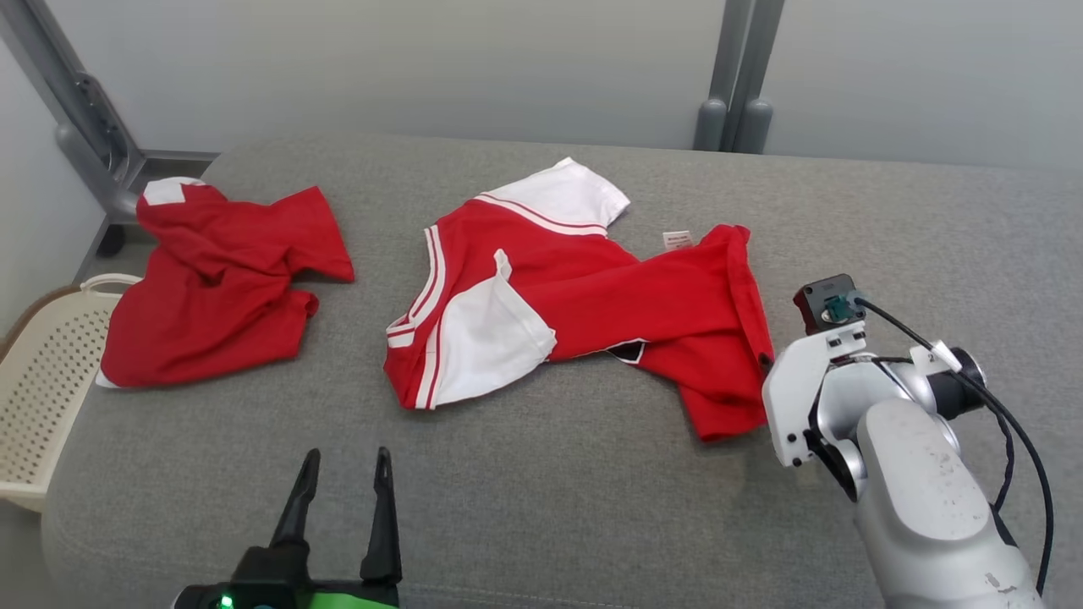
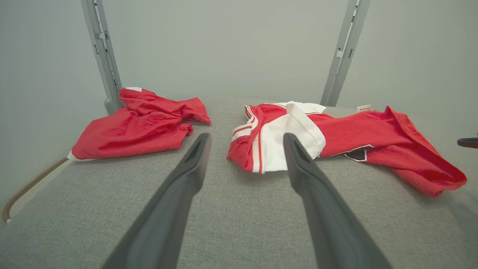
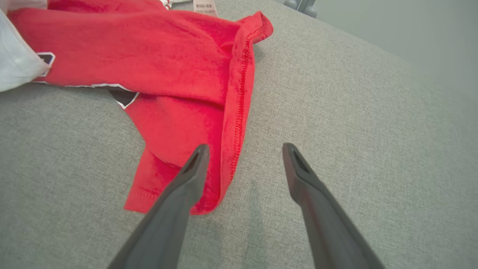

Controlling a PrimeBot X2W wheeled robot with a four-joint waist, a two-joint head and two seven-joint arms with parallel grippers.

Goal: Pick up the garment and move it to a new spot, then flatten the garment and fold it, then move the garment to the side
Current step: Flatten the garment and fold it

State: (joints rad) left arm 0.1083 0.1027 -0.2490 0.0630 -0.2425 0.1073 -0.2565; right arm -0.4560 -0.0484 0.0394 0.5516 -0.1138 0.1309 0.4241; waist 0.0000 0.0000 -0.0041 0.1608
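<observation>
Garment [image 1: 584, 296] on cushion [image 1: 592, 507]; basket [image 1: 42, 381] at left

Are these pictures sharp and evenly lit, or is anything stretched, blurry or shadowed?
Head view: soft, even light, no glare, sharp all over, faint shadows under the red-and-white shirt. Left wrist view: wide-angle stretch makes the left hand loom large. Right wrist view: the grey cushion seems to bulge; the shirt's stitched hem is crisp, with soft shadow beneath its folds.

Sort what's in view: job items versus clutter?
Job: red-and-white shirt, rumpled, centre; right end effector, open at its hem; left end effector, open, short of it.
Lying about: crumpled red garment at left; cream basket; grey frame posts.
</observation>
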